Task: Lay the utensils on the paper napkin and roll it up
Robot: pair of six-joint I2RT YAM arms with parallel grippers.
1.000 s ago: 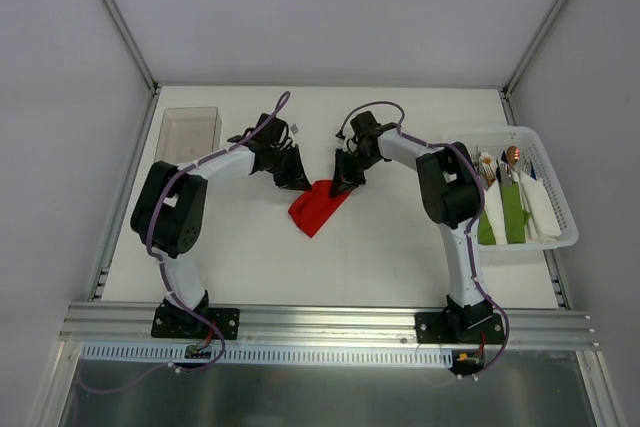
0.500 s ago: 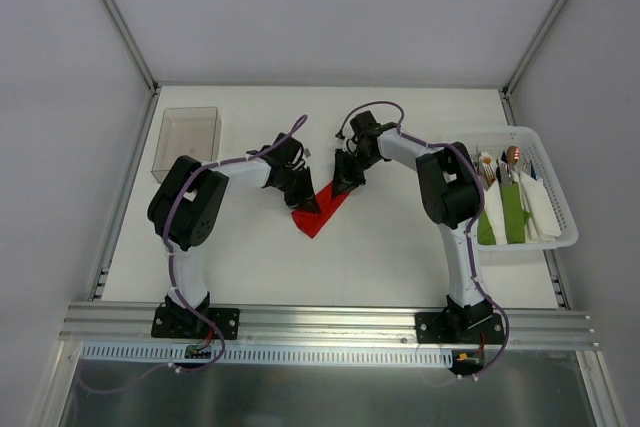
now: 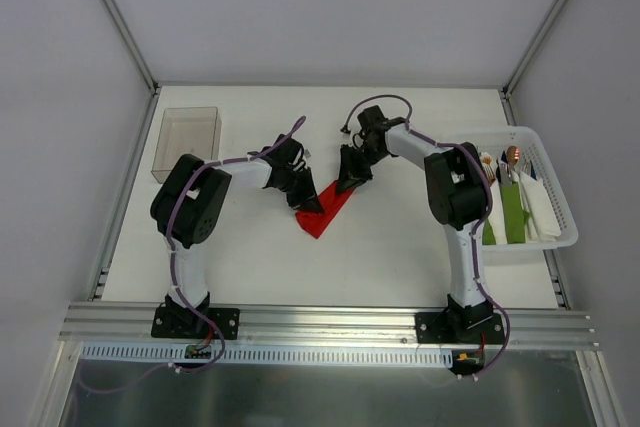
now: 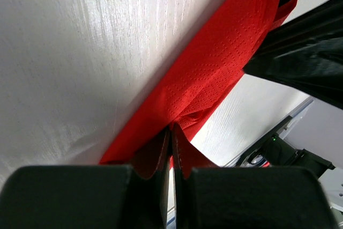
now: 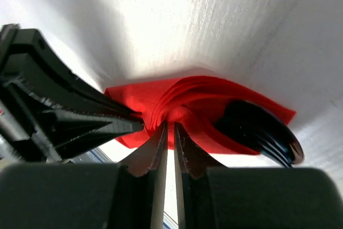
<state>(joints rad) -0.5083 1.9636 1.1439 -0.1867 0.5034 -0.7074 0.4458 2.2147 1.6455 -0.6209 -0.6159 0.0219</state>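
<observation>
- One white counter (image 3: 400, 257) carries everything, with both arms bolted at its near edge and reaching in toward its middle.
- Off to the right edge sits a white basket (image 3: 560, 237), which holds green bundles (image 3: 512, 212) and white napkins (image 3: 540, 209).
- Near the far left corner stands a clear box (image 3: 186, 142), well apart from the arms' tips.
- Between the two arm tips, in the middle of the counter, lies the red napkin (image 3: 325, 212), folded into a narrow, slanted strip with layered folds.
- On the strip's left side, the left claw (image 3: 308, 200) is pressed closed, pinching a ridge of the red paper between its fingers.
- On the strip's upper right end, the right claw (image 3: 347, 182) is likewise clamped on a bunch of the folds, close to the left one.
- Wrapped inside are the utensils (image 5: 262, 130): a dark, tined head pokes out of the folds in the right wrist view, and a blue tip shows at the paper's far end in the left wrist view.
</observation>
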